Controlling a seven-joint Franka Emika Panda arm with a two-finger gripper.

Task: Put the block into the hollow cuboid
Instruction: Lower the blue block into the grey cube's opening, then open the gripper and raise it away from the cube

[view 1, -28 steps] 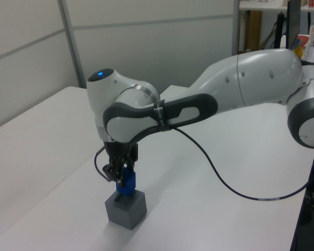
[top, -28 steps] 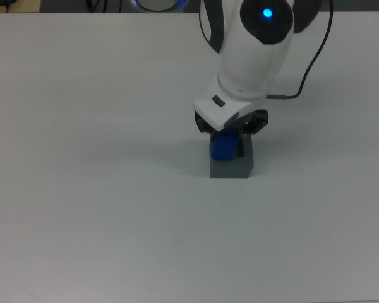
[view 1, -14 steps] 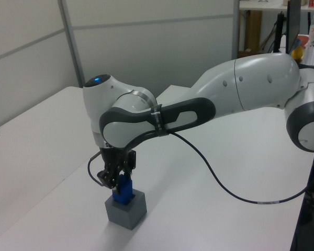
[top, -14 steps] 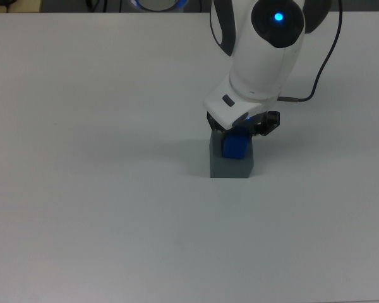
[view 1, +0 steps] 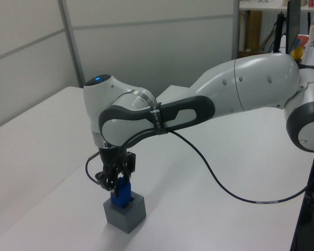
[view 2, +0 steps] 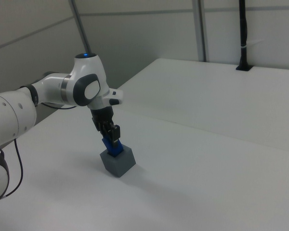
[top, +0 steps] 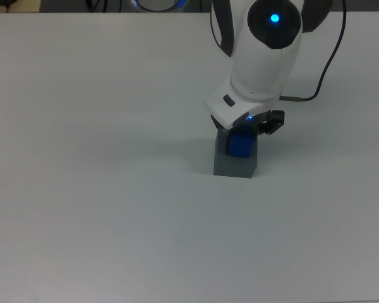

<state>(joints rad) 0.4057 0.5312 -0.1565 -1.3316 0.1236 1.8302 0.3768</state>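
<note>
The block (top: pixel 241 143), bright blue, sits at the top of the hollow cuboid (top: pixel 235 163), its lower part within the grey body and its upper part standing proud. In the top view the gripper (top: pixel 243 129) is directly over it, closed narrowly on the block's upper part. The cuboid rests on a plain white table (top: pixel 101 189). A black cable (top: pixel 322 69) runs from the wrist toward the top view's right. The arm's white housing (top: pixel 262 57) carries a lit blue lamp.

In the left view the block (view 1: pixel 121 194) stands upright in the recess of the cuboid (view 1: pixel 125 212), with the gripper (view 1: pixel 116 184) clamped on it from above. The arm (view 1: pixel 240 94) reaches in from the left view's right, and the cable (view 1: pixel 220 183) loops low over the table (view 1: pixel 36 157). Pale partition walls (view 1: pixel 146 47) stand behind the table. At the left view's upper right, shelving with small items is visible; their nature cannot be determined.

In the right view the block (view 2: pixel 115 147) shows as a blue sliver between the gripper (view 2: pixel 112 139) and the cuboid (view 2: pixel 118 161). The arm (view 2: pixel 48 94) enters from the right view's left. The table (view 2: pixel 207 159) extends to pale wall panels (view 2: pixel 144 33), with a dark vertical post (view 2: pixel 243 33) at the back.
</note>
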